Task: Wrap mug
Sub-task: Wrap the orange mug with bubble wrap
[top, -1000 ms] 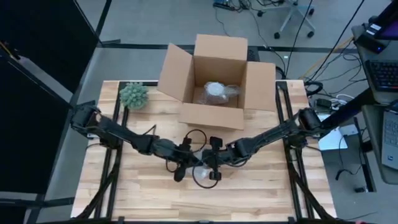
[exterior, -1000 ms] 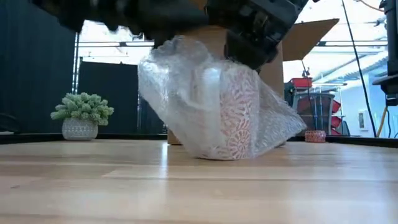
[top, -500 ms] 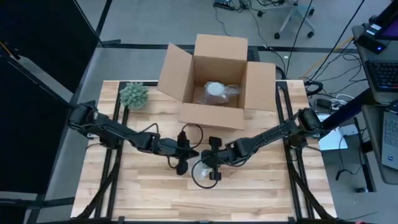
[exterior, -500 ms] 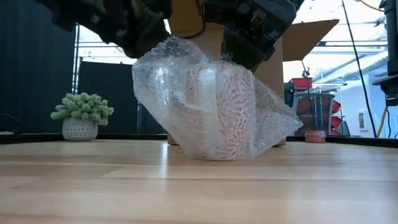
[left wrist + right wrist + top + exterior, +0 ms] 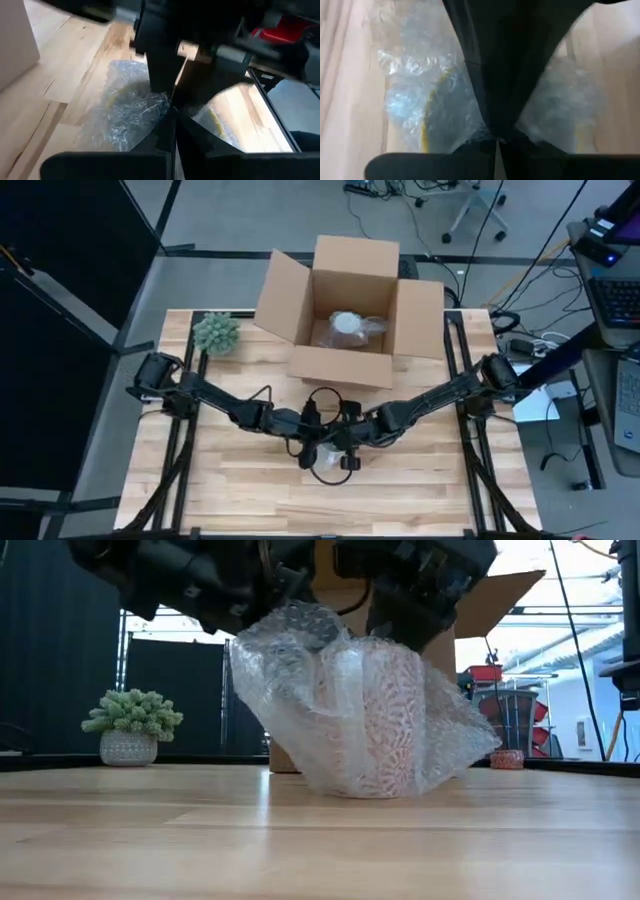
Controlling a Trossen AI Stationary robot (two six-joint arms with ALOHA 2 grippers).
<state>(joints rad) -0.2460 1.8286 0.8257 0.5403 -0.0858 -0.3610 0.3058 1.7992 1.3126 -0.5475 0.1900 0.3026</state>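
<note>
mug (image 5: 385, 720) upright in bubble wrap (image 5: 290, 690) near the bench (image 5: 240, 500) centre, toward its front edge: left tool (image 5: 312, 448) has shifted in beside right tool (image 5: 345, 448), both clamped together on the wrap's top, gathering it closed.

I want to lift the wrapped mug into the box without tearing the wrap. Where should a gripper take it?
Probably from above, gripping the gathered bubble wrap over the upright mug; the wrap bunches there and flares loose at the sides.
</note>
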